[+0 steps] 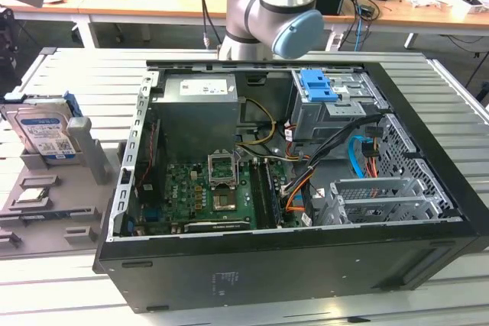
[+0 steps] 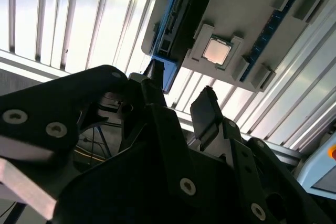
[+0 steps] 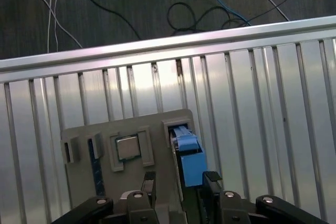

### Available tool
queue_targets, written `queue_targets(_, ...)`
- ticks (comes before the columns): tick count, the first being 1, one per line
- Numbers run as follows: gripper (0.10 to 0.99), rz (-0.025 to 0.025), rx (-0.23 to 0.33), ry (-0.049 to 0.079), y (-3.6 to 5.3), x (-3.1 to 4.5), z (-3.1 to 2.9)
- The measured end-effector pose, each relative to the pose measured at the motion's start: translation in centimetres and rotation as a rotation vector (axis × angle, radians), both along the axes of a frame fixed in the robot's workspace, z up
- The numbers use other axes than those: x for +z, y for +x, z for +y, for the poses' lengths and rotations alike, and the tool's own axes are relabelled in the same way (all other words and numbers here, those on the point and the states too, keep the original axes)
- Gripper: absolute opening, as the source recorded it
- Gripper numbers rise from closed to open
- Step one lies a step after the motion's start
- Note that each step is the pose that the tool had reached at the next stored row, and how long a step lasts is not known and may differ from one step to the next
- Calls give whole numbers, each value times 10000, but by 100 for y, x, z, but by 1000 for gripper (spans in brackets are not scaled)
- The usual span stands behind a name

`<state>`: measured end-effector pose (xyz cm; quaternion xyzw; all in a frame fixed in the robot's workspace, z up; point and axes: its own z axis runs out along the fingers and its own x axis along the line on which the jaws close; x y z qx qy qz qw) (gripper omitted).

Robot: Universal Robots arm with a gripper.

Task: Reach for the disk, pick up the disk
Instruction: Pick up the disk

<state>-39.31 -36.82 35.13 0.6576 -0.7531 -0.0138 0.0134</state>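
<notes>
Item 1, exterior view's left: the disk (image 1: 44, 133), a flat rectangular silver hard drive with a white-and-blue label and a bright blue plastic side frame. It stands on edge in a slot of the moulded grey plastic fixture tray (image 1: 90, 150). A small square silver processor chip (image 3: 126, 148) lies in a pocket of the same tray, just beside the disk.

Item 2: the claw (image 3: 179, 184), black metal with two fingers, seen in both wrist views. The fingers are spread wide and hold nothing. The claw hangs above the tray, roughly in line with the disk's blue edge and apart from it.

Step in hand, as judged: the reach; the pick-up is not yet begun. A sound grip would want one finger on each flat face, clear of the slot walls, and a straight lift out of the slot.

Item 3, centre to right: an open black steel computer tower case (image 1: 306, 272) lying on its side, with a green motherboard (image 1: 199, 188) and a blue plastic latch piece (image 1: 317, 85) inside. The grey and pale-blue robot arm joint (image 1: 275, 5) stands over its far edge.

Surface: a tabletop (image 1: 46, 295) of ribbed aluminium slats.

Room: a wooden desk (image 1: 137, 1) behind, with cables and boxes on it, and a dark floor (image 3: 131, 3) with trailing leads
</notes>
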Motion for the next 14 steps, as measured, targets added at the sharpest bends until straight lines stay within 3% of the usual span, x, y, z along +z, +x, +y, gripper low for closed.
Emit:
queue_targets(5,482,1,6,-58,2,-64,13)
queue_targets(9,482,0,96,-118,9,-96,89)
queue_targets(14,482,-2,468,-149,9,-136,123)
